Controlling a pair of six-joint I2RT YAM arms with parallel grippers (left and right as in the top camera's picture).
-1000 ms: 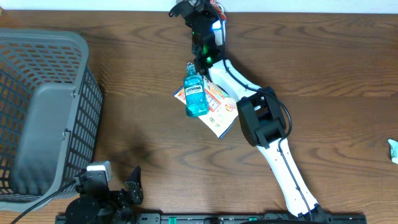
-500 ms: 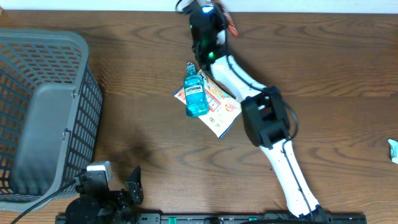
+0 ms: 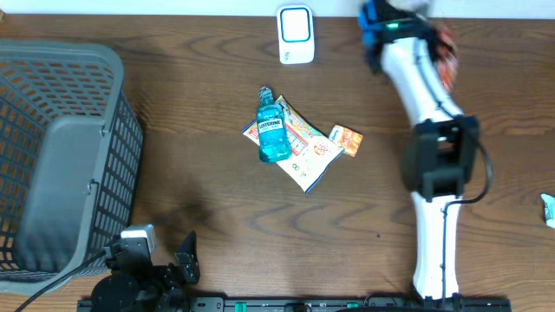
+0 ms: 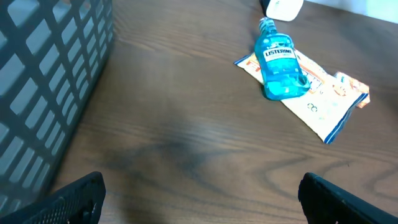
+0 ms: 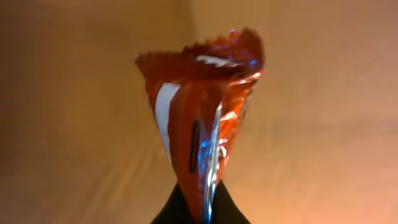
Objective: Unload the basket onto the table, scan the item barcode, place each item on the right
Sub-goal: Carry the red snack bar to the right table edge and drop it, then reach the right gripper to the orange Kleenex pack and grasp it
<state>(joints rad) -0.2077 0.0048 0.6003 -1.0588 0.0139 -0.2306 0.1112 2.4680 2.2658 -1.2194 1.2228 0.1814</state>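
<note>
Red packet [image 5: 202, 124]: the task's item. It is being pinched at its lower end and held upright before the right wrist camera, with the crinkled top edge uppermost. In the overhead view it is being shown at about 1 o'clock on the table, on the 3 o'clock side of the scanner and well apart from it.
Right gripper [image 5: 199, 210]: its jaws are being pressed narrowly together on the red packet's lower end.
Right arm [image 3: 429, 104]: it is being stretched from the 5 o'clock edge toward 1 o'clock.
Left gripper [image 4: 202, 196]: its jaws are being held wide apart with nothing between them. It is being shown low at the 7 o'clock edge, near the basket.
Scanner [image 3: 295, 35]: a white unit, being shown at the 12 o'clock edge.
Mouthwash bottle [image 3: 273, 132]: blue, being shown on its side near the table's centre. Its cap is pointing to 12 o'clock and it is resting on the flat packet.
Flat packet [image 3: 305, 152]: white and orange, being partly covered by the bottle and reaching out toward 4 o'clock.
Small orange packet [image 3: 346, 139]: it is being shown at 3 o'clock of the flat packet. Whether the two are touching cannot be told.
Basket [image 3: 121, 130]: grey mesh, being shown along the 9 o'clock side.
Table [image 3: 217, 199]: dark wood grain.
White scrap [image 3: 548, 211]: it is being cut off by the 3 o'clock edge and its kind cannot be told.
</note>
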